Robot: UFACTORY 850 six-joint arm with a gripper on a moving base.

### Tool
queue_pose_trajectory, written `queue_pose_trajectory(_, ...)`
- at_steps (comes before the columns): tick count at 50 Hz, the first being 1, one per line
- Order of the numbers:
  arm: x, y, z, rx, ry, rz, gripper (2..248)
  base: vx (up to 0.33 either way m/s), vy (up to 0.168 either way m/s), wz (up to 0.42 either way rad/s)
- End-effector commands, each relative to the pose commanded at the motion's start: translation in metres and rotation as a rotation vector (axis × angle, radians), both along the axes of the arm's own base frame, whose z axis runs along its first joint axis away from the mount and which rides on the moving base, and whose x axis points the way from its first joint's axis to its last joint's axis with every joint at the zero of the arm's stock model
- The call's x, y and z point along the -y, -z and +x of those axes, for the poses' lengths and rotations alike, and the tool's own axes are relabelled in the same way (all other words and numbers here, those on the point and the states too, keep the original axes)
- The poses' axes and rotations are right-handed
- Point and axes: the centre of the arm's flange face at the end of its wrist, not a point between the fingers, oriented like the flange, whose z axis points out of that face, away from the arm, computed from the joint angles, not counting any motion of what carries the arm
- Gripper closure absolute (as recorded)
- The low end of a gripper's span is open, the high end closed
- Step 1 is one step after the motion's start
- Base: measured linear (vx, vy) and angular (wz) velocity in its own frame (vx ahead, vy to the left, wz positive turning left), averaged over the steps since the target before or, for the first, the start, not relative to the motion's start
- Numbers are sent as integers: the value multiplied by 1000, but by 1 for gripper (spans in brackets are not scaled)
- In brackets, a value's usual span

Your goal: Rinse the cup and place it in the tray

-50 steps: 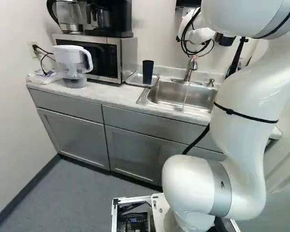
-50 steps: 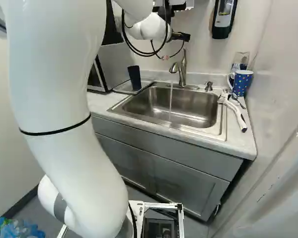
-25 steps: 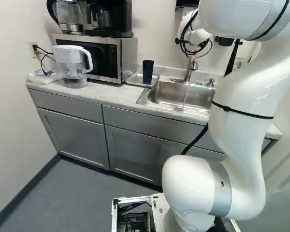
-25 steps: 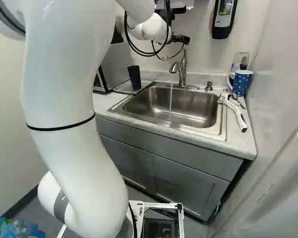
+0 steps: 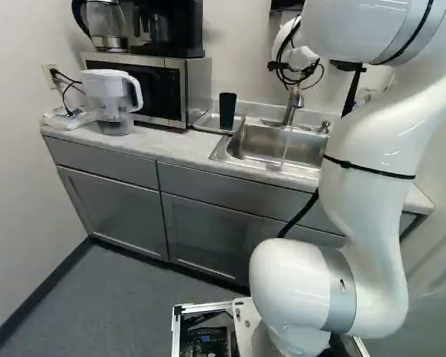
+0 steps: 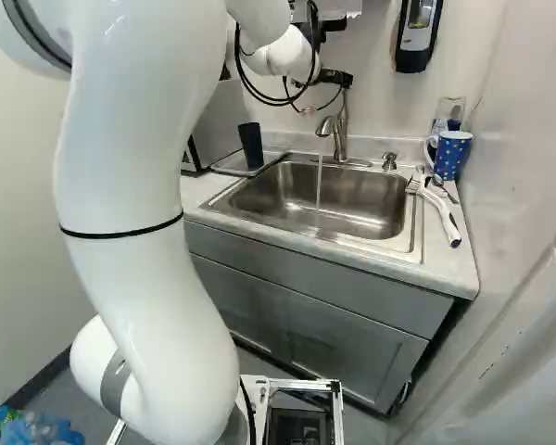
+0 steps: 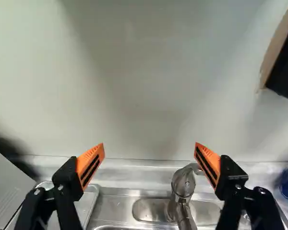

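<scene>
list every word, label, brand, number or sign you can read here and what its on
No text can be read in any view.
Wall dispenser: any print on its front is too small to read.
Microwave: any markings on its front are too small to read.
White package by the pitcher: too blurred to read.
Dark cup: no print to be seen.
Blue mug: spots, no readable letters.

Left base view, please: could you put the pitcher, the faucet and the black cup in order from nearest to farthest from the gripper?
1. Faucet: just below the gripper, behind the sink.
2. Black cup: left of the sink.
3. Pitcher: farther left, past the cup, near the counter's left end.
</scene>
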Motion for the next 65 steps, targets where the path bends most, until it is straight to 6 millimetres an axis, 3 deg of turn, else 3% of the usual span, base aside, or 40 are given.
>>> queue_pose_trajectory(65, -8, 2, -10, -35, -8, 11, 3, 0, 0, 0)
